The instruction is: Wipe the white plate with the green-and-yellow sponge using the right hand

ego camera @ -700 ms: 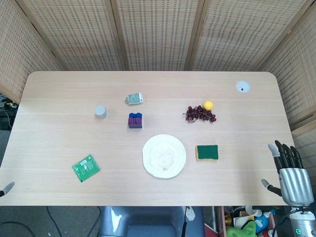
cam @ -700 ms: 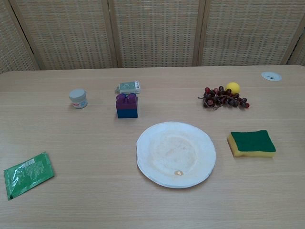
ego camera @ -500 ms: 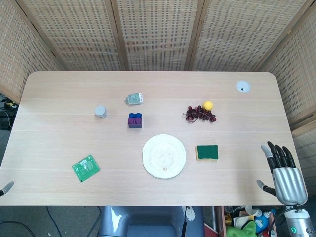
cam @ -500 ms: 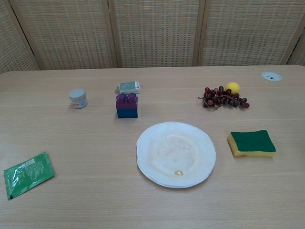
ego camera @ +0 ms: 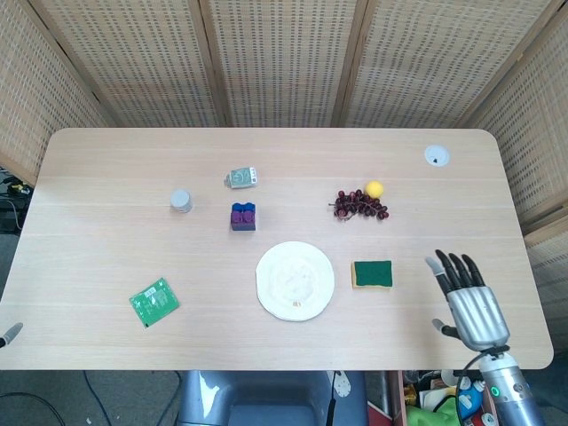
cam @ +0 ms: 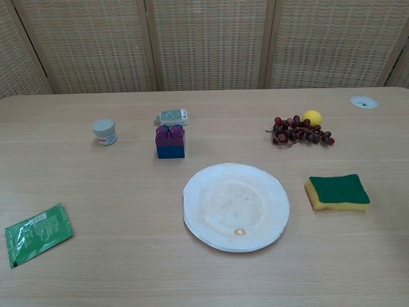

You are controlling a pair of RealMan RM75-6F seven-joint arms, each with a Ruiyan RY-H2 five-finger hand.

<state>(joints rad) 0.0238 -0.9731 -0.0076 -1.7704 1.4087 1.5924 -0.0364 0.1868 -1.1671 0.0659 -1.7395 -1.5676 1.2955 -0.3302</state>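
The white plate (ego camera: 295, 280) (cam: 236, 206) lies near the table's front middle, with a small orange crumb on its near side. The green-and-yellow sponge (ego camera: 372, 273) (cam: 337, 192) lies flat just right of it, green side up. My right hand (ego camera: 468, 298) hovers over the table's front right, fingers spread and empty, a short way right of the sponge; the chest view does not show it. Only a tip of my left hand (ego camera: 9, 334) shows at the head view's left edge.
Purple grapes (ego camera: 358, 205) and a yellow lemon (ego camera: 374, 188) lie behind the sponge. A purple-and-blue block (ego camera: 243, 216), a small card box (ego camera: 240, 177) and a grey jar (ego camera: 181, 200) stand behind the plate. A green packet (ego camera: 153, 302) lies front left.
My right hand has moved left from near the table's right edge, closer to the sponge. The objects have not moved.
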